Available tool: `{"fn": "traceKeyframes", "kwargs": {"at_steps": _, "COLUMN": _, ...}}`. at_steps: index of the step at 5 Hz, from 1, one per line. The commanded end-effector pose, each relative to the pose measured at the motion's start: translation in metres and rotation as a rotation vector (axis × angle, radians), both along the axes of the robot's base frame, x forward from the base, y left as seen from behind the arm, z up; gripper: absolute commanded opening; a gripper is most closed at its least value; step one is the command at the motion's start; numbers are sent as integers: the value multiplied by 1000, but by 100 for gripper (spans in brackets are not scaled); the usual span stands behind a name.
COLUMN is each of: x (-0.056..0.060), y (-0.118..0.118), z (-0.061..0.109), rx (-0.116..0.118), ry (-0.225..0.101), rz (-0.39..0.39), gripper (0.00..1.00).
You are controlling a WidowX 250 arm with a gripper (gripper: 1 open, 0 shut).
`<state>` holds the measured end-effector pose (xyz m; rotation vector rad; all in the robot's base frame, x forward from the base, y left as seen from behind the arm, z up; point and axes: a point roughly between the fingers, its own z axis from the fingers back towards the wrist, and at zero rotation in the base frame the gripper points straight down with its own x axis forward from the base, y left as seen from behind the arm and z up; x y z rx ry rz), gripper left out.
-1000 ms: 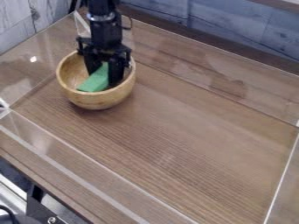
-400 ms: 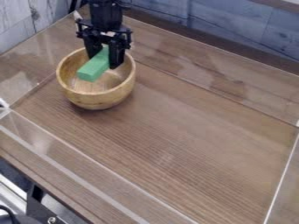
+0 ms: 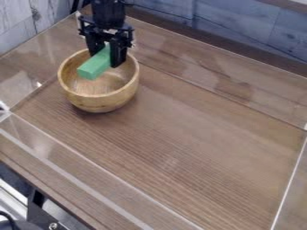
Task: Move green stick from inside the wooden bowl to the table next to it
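A: Where is the stick [image 3: 97, 65]?
B: The pincer [image 3: 109, 54] is clamped on its top end, over the bowl [image 3: 100, 93]. It slants down toward 8 o'clock.
A: Free counter [image 3: 192, 126]?
B: At 4 o'clock.

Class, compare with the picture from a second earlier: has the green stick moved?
Yes. The green stick, clamped in the gripper, has risen from the floor of the wooden bowl to about rim level.

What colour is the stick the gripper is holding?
Bright green stick, plain; the only camera view shows it.
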<state>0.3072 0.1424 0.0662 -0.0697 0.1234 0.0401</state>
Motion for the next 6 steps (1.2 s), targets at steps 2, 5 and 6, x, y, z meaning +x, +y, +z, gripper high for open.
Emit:
{"fn": "traceKeyframes", "kwargs": {"at_steps": 2, "x": 4, "y": -5, "z": 17, "rx": 21, "ry": -44, "rz": -70, "gripper": 0}}
{"fn": "traceKeyframes", "kwargs": {"at_steps": 5, "x": -4, "y": -25, "z": 0, "rx": 13, "ry": -35, "rz": -50, "gripper": 0}}
{"fn": "traceKeyframes", "kwargs": {"at_steps": 6, "x": -5, "y": -29, "z": 3, "rx": 9, "ry": -33, "rz": -61, "gripper": 0}}
